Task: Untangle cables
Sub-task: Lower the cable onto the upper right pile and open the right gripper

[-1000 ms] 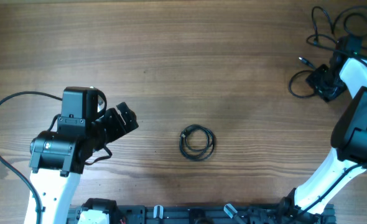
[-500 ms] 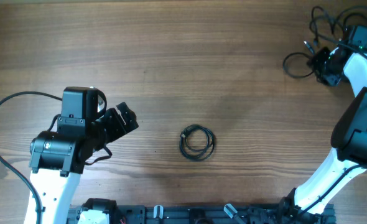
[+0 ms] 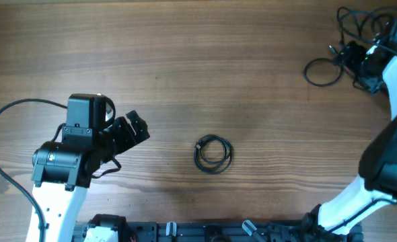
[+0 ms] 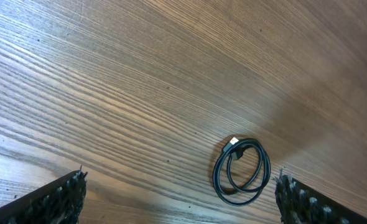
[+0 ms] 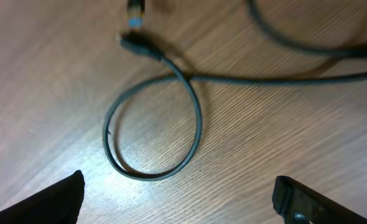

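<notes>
A coiled cable [image 4: 215, 177] lay on the table [image 3: 185, 54] near its middle (a little toward the near edge), right of the left gripper [image 3: 136, 128]. A loose cable loop [image 5: 198, 124] lay far right, just left of the right gripper [image 3: 351, 57].

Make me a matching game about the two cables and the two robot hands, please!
Things:
1. coiled cable
2. loose cable
3. left hand
4. right hand

Places and states:
a. open, beside the wide loop
b. wound in a small ring, in the middle
c. open, on the left side
d. one wide loop, far right

Pairs: 1-b, 2-d, 3-c, 4-a
</notes>
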Robot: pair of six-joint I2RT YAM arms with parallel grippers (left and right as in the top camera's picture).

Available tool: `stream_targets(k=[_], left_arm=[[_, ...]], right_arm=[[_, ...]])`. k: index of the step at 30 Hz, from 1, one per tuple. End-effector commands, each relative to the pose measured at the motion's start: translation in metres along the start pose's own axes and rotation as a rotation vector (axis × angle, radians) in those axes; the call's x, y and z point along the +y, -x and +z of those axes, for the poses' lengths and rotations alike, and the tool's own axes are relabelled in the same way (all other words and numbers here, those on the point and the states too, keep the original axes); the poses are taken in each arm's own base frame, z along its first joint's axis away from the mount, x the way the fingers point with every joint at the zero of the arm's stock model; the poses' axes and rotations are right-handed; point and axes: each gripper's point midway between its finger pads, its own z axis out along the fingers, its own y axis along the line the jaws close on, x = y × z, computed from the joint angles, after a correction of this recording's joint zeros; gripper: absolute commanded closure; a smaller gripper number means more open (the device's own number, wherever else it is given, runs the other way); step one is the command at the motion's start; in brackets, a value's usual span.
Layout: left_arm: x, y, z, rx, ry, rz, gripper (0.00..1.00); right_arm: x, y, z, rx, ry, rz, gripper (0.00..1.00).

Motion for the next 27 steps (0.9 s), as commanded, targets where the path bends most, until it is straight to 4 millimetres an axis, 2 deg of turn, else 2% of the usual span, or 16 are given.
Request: stream_targets(k=[1,4,7,10,12,15,19,20,21,22,23,25,26,27], left_arm=[[0.001,0.001,0.000,-0.006,0.009,-0.002,0.00],[0.001,0.001,0.000,-0.006,0.009,-0.002,0.00],[0.001,0.001,0.000,-0.006,0.009,-0.002,0.00],[0.001,0.001,0.000,-0.006,0.009,-0.002,0.00],[0.001,0.001,0.000,-0.006,0.009,-0.002,0.00],[0.001,0.001,0.000,-0.006,0.009,-0.002,0.00],[0.001,0.001,0.000,-0.006,0.009,-0.002,0.00],[0.001,0.001,0.000,-0.006,0.009,-0.002,0.00],[0.001,0.001,0.000,-0.006,0.009,-0.002,0.00],[0.001,0.001,0.000,-0.006,0.009,-0.002,0.00],[0.001,0.001,0.000,-0.006,0.009,-0.002,0.00],[0.001,0.001,0.000,-0.006,0.009,-0.002,0.00],[0.001,0.001,0.000,-0.006,0.009,-0.002,0.00],[0.001,0.001,0.000,-0.006,0.009,-0.002,0.00]], right_arm=[[-0.012,0.019,-0.022,-0.078,-0.046,0.007,0.00],[-0.035,0.035,-0.025,-0.113,-0.037,0.078,0.00],[-0.096,0.066,-0.037,-0.223,-0.148,0.180,0.00],[-0.159,0.076,-0.044,-0.274,-0.295,0.271,0.00],[-0.190,0.074,-0.038,-0.259,-0.325,0.326,0.00],[-0.213,0.073,-0.023,-0.235,-0.310,0.341,0.00],[-0.220,0.073,0.006,-0.216,-0.274,0.331,0.01],[-0.220,0.074,0.013,-0.217,-0.272,0.330,0.05],[-0.221,0.076,0.019,-0.224,-0.268,0.328,0.20],[-0.218,0.080,0.024,-0.236,-0.243,0.325,0.42],[-0.207,0.089,0.027,-0.260,-0.168,0.319,0.55],[-0.191,0.102,0.027,-0.299,-0.069,0.337,0.74],[-0.180,0.109,0.026,-0.315,-0.005,0.346,0.88],[-0.169,0.115,0.025,-0.331,0.049,0.341,0.96]])
